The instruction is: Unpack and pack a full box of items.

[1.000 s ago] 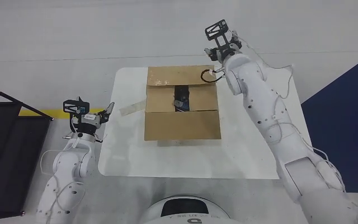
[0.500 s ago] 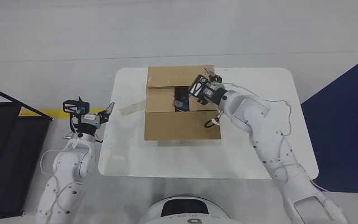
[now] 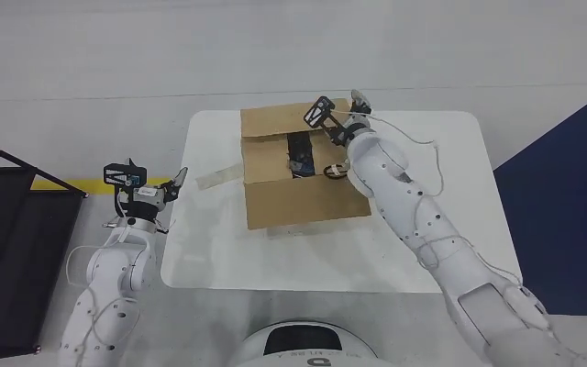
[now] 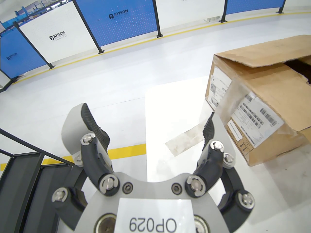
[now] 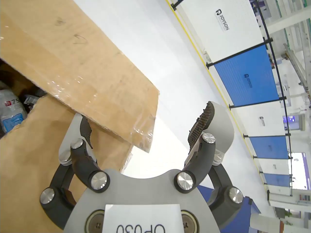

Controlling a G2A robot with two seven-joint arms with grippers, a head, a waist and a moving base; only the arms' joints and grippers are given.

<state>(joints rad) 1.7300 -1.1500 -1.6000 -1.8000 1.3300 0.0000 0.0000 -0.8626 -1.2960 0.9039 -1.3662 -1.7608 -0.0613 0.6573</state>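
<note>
Cardboard box (image 3: 303, 179) sits mid-tabletop (image 3: 413, 239), long axis running L–R across it, turned a bit off square. Top isn't fully open. The near flap lies flat and the far flap (image 5: 73, 56) is lifted a little. There's a dark gap btw them w/ packed items (image 5: 11, 112) showing inside, so unpacking proper hasn't begun, I'd say.

Key relation: R arm is the near one. Right gripper (image 5: 144, 122) is at the box's far-right corner, and the far flap's end corner pokes into the space btw its fingers. One finger (image 5: 83, 128) is tucked below the flap, on the box side. The other (image 5: 201, 120) stands out past the flap's end over bare tabletop, not touching anything. Fingers are spread wide, nothing clamped. Can't tell whether the lower one actually bears on the cardboard.

The flap hinges along the box's far long edge. Prob. next move: lift w/ the lower finger, or pinch the corner, and swing the flap back toward the far edge.

Left gripper (image 4: 148, 115) hangs at the tabletop's left edge, well apart from the box. Its fingers are spread and empty, pointing toward the far side, with the box off to their right. A loose tape strip (image 4: 184, 138) lies on the tabletop btw it and the box.
</note>
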